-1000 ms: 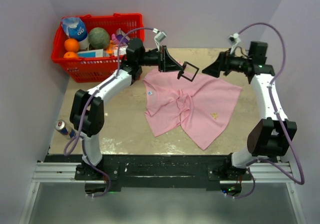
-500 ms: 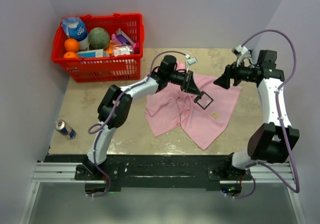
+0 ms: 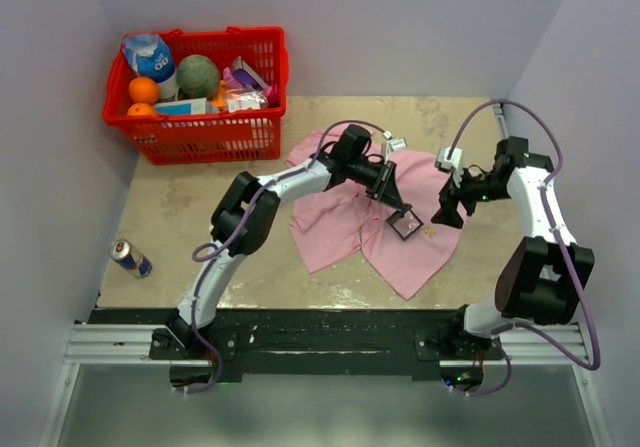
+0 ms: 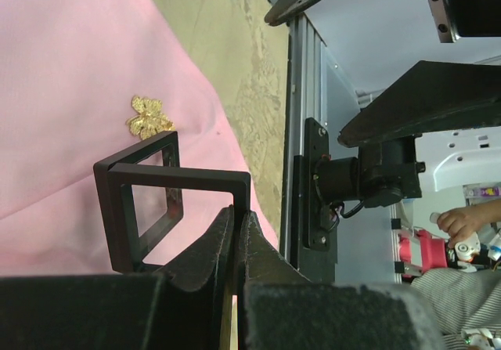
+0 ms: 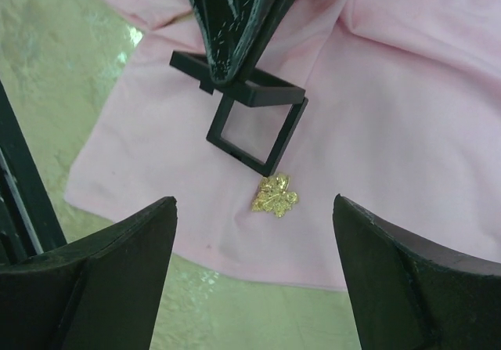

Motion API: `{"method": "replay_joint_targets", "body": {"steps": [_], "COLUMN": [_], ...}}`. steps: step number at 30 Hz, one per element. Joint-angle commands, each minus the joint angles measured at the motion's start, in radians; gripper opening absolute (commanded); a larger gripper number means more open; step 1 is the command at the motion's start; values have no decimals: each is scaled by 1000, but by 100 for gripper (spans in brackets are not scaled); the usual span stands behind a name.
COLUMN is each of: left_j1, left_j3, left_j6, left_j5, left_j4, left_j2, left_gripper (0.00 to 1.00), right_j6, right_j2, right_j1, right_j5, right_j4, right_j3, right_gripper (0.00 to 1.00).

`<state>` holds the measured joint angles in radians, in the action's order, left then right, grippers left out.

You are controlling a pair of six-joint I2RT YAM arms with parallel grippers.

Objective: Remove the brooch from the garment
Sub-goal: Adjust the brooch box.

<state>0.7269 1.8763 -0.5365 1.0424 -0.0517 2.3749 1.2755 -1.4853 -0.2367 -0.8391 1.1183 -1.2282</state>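
Just beneath empty, wide-open right gripper (image 5: 252,206), brooch (image 5: 275,195) lies flat; left gripper (image 4: 239,218) pinches frame (image 4: 180,177).

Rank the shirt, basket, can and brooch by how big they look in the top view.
1. shirt, largest
2. basket, somewhat smaller
3. can, far smaller
4. brooch, a tiny gold speck

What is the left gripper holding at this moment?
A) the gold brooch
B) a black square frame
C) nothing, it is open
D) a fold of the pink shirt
B: the left gripper is shut on the edge of the black square frame, while the brooch sits on the pink shirt, not held.
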Motion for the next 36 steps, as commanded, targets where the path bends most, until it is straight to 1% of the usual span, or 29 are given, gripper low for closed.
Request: {"method": "replay_joint_targets", "body": {"steps": [1,2,5,9,11,13,14,15,19,21,24,25,26,29,30,32,33,35,36], "left_j1": [14,14,16,16,14,14,14,14,11,11,11,11,9,3,-4,-9,-12,-12,-12], "left_j3": [-3,-9,-9,4,17,21,21,21,24,30,30,30,27,0,-5,-14,-16,-16,-16], "left_j6": [62,67,84,112,124,130,133,132,135,130,113,109,101,63,58,53,52,32,26], "left_j5": [-4,-2,-2,-19,-22,-18,-16,-15,-8,-5,4,8,24,71,76,87,90,103,107], "left_j4": [-62,-69,-82,-91,-100,-102,-103,-105,-103,-99,-79,-73,-63,-16,-11,-2,1,22,27], "left_j2": [4,6,10,17,20,24,23,23,21,18,4,0,-9,-26,-28,-37,-39,-42,-42], "left_gripper": [0,0,0,0,7,10,14,15,15,10,4,3,1,0,0,0,0,0,0], "right_j6": [274,333,430,473,489,490,490,490,544,548,526,512,472,432,430,427,427,439,441], "right_j2": [-29,-39,-78,-128,-165,-193,-200,-210,-237,-230,-225,-219,-213,-205,-211,-214,-211,-207,-205], "right_j1": [0,8,39,91,129,154,174,184,229,267,316,323,327,330,329,329,329,329,329], "right_j5": [12,11,26,38,41,38,37,32,44,46,55,46,38,26,28,38,43,46,46], "right_j4": [29,34,43,15,18,12,11,14,49,26,-31,-79,-106,-163,-166,-167,-170,-172,-172], "right_j3": [38,38,27,13,-11,-31,-40,-56,-62,-27,2,25,36,56,52,45,45,47,47], "right_gripper": [85,86,86,87,87,86,87,86,84,83,79,78,77,70,66,62,57,52,48]}}
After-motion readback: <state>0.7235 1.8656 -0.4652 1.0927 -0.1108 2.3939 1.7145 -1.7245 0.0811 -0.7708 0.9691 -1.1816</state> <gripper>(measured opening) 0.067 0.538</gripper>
